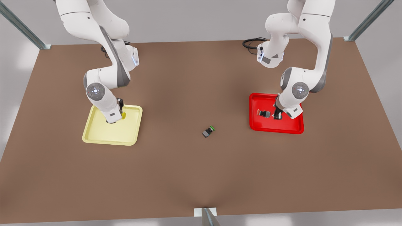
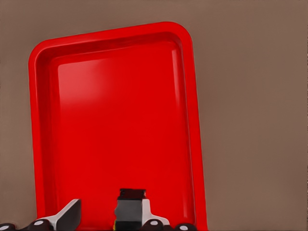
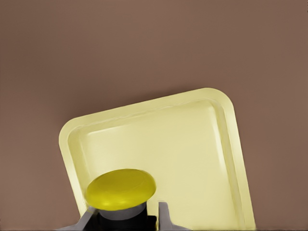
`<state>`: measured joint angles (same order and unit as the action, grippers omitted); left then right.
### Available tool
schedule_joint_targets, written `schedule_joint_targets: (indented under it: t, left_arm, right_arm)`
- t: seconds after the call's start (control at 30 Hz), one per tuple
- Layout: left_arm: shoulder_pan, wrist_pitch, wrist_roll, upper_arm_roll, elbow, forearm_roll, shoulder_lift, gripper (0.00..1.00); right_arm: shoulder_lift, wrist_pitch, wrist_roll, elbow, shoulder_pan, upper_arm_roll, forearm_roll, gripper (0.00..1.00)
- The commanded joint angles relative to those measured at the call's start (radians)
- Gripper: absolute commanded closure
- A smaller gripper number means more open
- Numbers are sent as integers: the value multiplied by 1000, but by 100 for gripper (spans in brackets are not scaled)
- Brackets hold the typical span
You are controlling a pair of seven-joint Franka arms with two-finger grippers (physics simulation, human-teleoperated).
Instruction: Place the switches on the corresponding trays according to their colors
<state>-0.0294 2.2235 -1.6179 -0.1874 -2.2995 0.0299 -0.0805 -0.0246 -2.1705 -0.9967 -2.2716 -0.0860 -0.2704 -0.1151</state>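
The green switch [image 1: 208, 131] is lying on its side on the bare brown table [image 1: 201, 175], between the yellow tray [image 1: 94, 133] and the red tray [image 1: 295, 128], well apart from both. The red switch [image 1: 263, 113] is lying inside the red tray, just beside the left gripper [image 1: 277, 116], whose fingers [image 2: 67, 216] are standing apart around a dark block. The right gripper [image 3: 126, 219] is hanging over the yellow tray, its fingers clamping the yellow switch [image 3: 121, 188].
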Motion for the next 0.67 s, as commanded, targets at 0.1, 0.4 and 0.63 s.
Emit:
schedule_joint_targets:
  t: [0.1,0.4,0.63]
  left_arm:
    - [-3,-113,13,-1,185,-10,-16,0]
    - [-52,-643,1254,45,718,-2,60,0]
    - [-61,-772,1592,170,721,-42,82,0]
  right_arm:
    - [3,5,-23,0,-32,0,0,0]
    - [314,608,1132,513,167,295,8,0]
    - [344,606,1135,466,160,307,61,0]
